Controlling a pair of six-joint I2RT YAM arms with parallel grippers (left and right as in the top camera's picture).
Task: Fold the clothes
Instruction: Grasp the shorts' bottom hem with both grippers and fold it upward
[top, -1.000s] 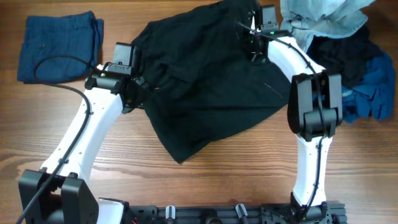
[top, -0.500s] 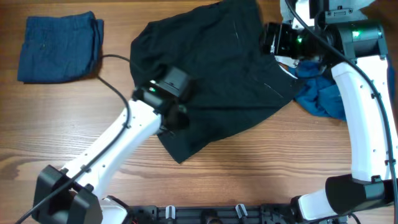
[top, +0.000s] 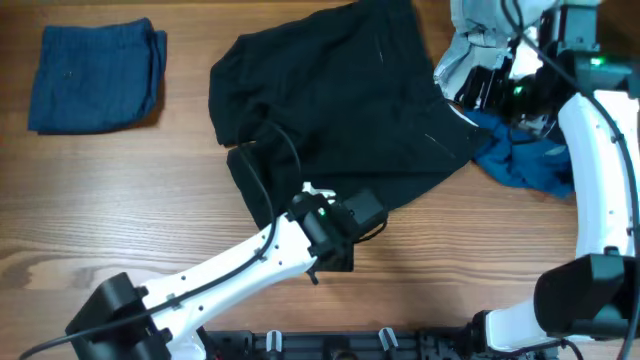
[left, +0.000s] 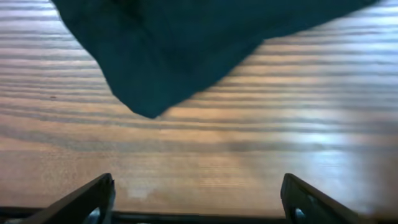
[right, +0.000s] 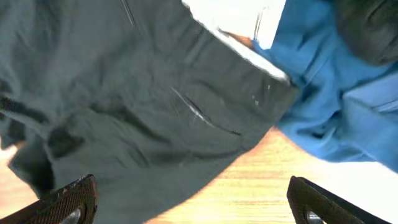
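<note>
Garment (top: 340, 120), black, spread on table (top: 450, 250), folded blue cloth (top: 95, 75) apart

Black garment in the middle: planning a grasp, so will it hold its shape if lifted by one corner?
Probably floppy: the black garment lies wrinkled on the table, so a lifted corner would likely trail the rest. It looks thin, so pushing may bunch it rather than slide it. Its right edge meets the blue cloth, which might drag along.

A creased, matt black garment (top: 340, 110) of cloth lies on a smooth wooden desk (top: 120, 210) with a faint sheen; the left arm (top: 230, 268) has a glossy white plastic shell.
</note>
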